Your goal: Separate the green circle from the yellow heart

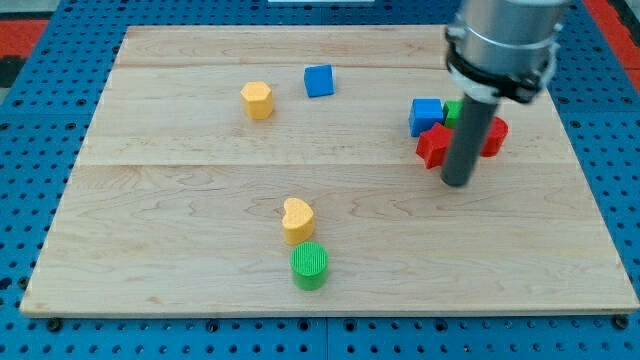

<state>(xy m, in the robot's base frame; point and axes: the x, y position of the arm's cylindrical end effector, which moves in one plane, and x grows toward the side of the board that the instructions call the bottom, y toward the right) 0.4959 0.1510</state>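
The green circle (309,265) lies near the view's bottom centre of the wooden board (180,200). The yellow heart (297,219) sits just above it, touching or nearly touching. My tip (456,183) is at the view's right, far from both, just below a cluster of blocks. The rod hides part of that cluster.
The cluster at the right holds a blue block (425,115), a red block (433,146), another red block (494,135) and a partly hidden green block (452,111). A second yellow block (257,100) and a blue cube (319,80) lie at upper centre.
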